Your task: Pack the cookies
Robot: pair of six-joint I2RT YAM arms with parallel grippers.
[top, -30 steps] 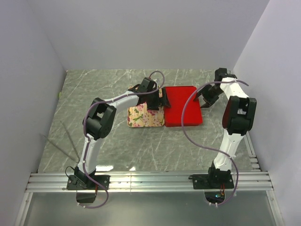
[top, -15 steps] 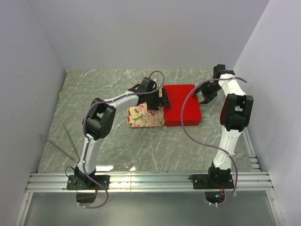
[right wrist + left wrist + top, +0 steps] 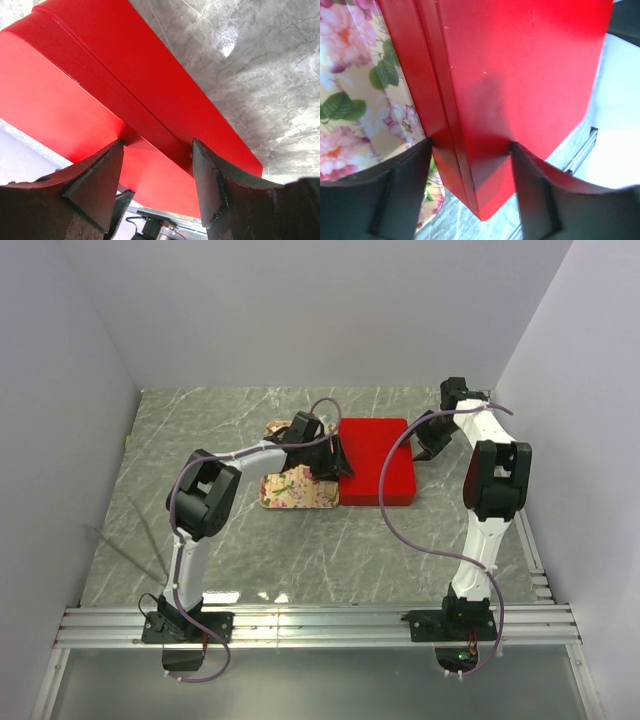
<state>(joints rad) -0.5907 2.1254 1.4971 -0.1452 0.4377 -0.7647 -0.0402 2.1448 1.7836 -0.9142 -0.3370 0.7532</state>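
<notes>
I cannot find the cookies in any of my views, so I cannot tell where they are or which way they point. What I do see is the red box, closed and lying on the table right of centre, toward the far side. From above it looks nearly square. Its sides run roughly near to far, with a slight twist, and I cannot tell which axis is the longer.

My left hand is at the box's left edge. In its wrist view the left hand has the edge of the red box between its fingers, both tips touching red, so it is gripping the box. The lid seam runs down toward the near corner.

My right hand is at the far right corner of the box. In its wrist view the right hand has the edge of the red box between its fingers, which are still part open, with the table beyond.

The cream floral tray lies just left of the box, touching it and slightly skewed. The left wrist view shows the tray against the box's side.
</notes>
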